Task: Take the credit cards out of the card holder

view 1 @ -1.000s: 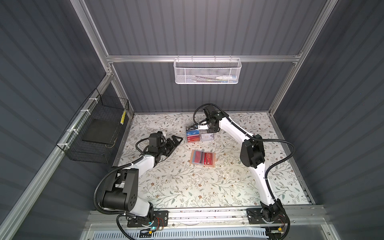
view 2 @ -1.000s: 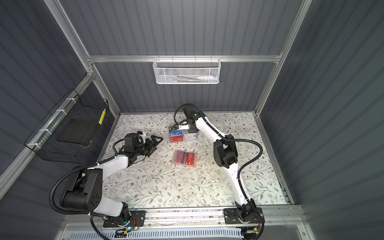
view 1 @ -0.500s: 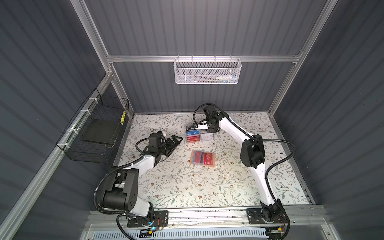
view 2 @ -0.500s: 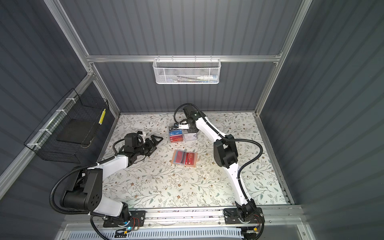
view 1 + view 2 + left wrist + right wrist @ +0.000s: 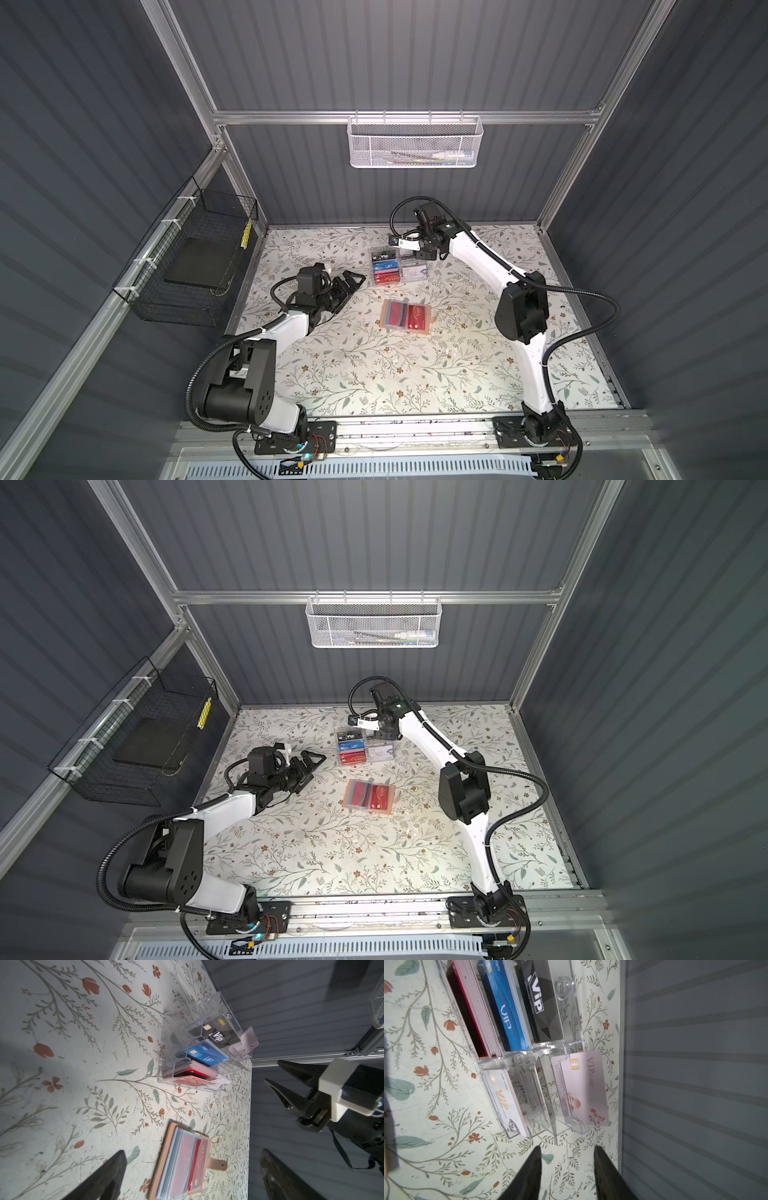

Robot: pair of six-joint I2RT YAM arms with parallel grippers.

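The card holder lies open and flat near the middle of the counter, a red credit card showing in its clear sleeve; at its 10 o'clock the left pincer hangs with jaws wide apart, empty; at the holder's 12 o'clock stands a clear rack with more cards; at the rack's 1 o'clock the right pincer has jaws apart, gripping nothing.

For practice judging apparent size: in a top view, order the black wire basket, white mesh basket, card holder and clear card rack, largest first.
1. black wire basket
2. white mesh basket
3. card holder and clear card rack: they look alike, so unranked.
Both baskets hang nearer the camera, which may inflate them.
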